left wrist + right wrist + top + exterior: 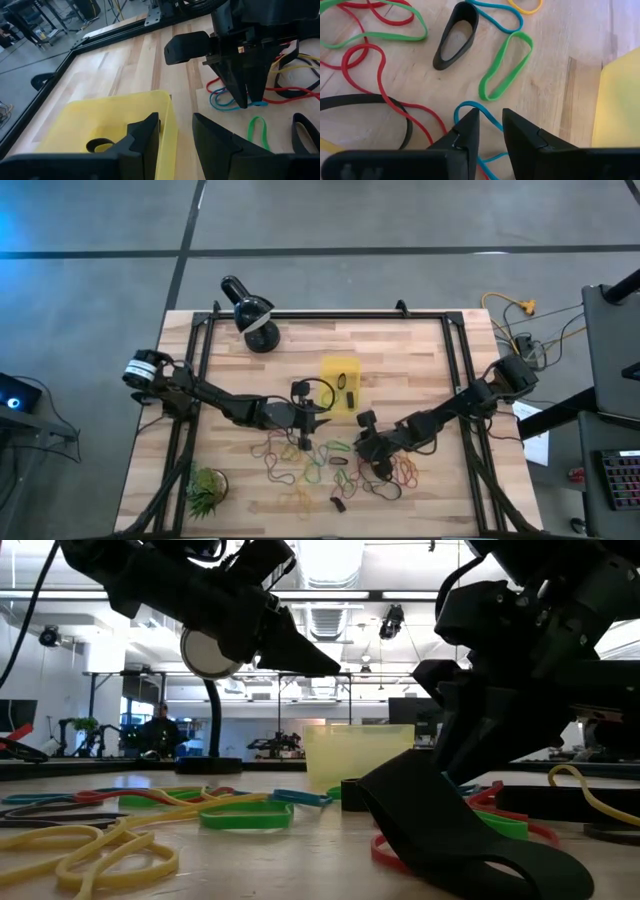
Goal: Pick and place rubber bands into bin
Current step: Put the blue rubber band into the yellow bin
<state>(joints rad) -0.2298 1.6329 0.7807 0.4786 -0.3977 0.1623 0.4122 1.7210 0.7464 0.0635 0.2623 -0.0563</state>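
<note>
The rubber bands (320,465), in red, green, yellow, blue and black, lie scattered on the wooden table near its front edge. The yellow bin (340,385) stands just behind them, with a black band (100,145) lying inside it. My left gripper (175,135) hovers open over the bin's (100,115) near wall, clear of it and well above the table. My right gripper (489,120) points down among the bands. Its fingertips are on the table, closing on a blue band (225,106) beside the bin. My right gripper is about to pinch the blue band by one end of its loop (492,120), between the two fingertips. It comes from above, pointing down. The band runs across the narrow gap between the fingers, and the rest of it lies slack on the table.
A black domed lamp (250,308) stands at the far left of the table. A small spiky green plant (205,490) is at the near left corner. A wide black band (455,37) and a green one (505,65) lie just ahead of my right gripper.
</note>
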